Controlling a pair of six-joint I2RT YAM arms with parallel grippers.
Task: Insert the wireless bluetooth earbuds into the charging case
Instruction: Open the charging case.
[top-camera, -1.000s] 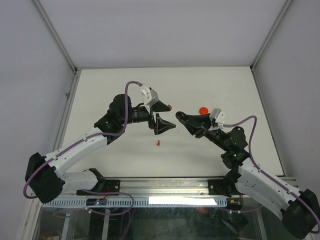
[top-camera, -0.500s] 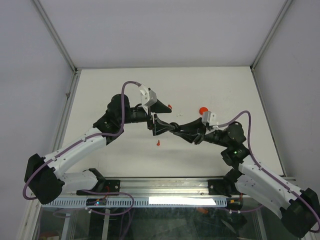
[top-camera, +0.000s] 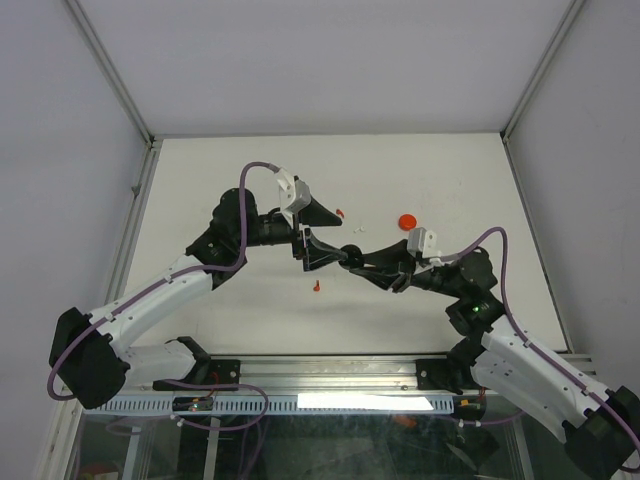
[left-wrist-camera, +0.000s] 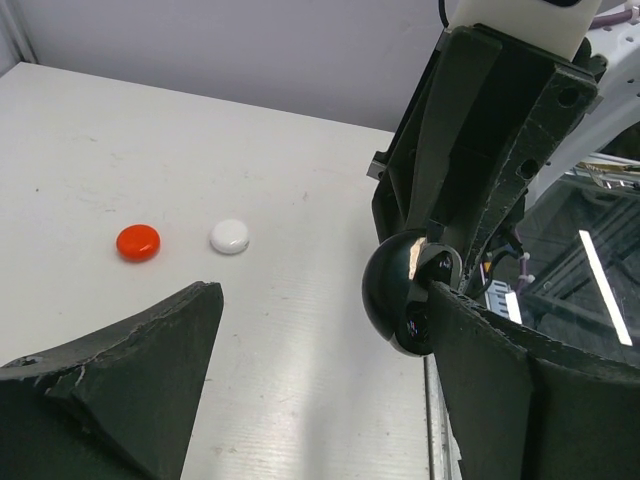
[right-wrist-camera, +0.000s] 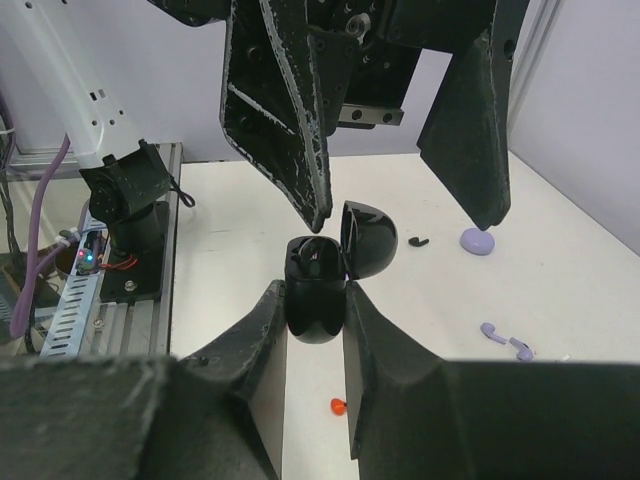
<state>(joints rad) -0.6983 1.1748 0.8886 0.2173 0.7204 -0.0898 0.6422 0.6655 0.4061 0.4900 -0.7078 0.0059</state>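
Clamping the black case (right-wrist-camera: 314, 322) between its two fingers, your right gripper (right-wrist-camera: 316, 300) holds it above the table (right-wrist-camera: 240, 215) with the lid (right-wrist-camera: 370, 240) swung open and tilted to one side. Whether anything sits in the case's wells cannot be told.

Your left gripper (right-wrist-camera: 395, 215) hangs over it with its jaws spread wide apart, gripping nothing. One finger's tip comes down just above the case's open body, the other stands well off to the side. From the left wrist view the case (left-wrist-camera: 400, 300) lies against one finger; actual contact is unclear.

No bud is between your fingers. On the table beyond lie a black bud (right-wrist-camera: 420, 241) just beside a lavender case (right-wrist-camera: 477, 240), two lavender buds (right-wrist-camera: 505, 340) close together, and a red bud (right-wrist-camera: 338, 406) nearer your right gripper. A red case (left-wrist-camera: 138, 242) and a white case (left-wrist-camera: 229, 236) sit side by side farther off.
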